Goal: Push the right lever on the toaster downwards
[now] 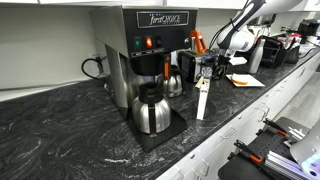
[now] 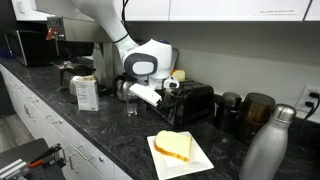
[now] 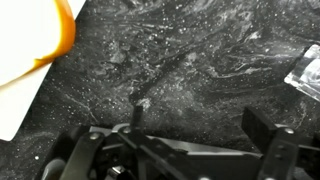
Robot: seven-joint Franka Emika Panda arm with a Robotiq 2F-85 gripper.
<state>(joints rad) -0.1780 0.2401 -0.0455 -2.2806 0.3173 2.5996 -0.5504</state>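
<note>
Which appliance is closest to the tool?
The toaster, the low dark box right beside the tool; the tall coffee brewer with orange lights stands farther off.

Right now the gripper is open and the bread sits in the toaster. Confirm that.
Only partly right on the bread: one slice lies on the white square in front of the toaster, another sits in it, as an exterior view shows. The gripper is open, as stated.
</note>
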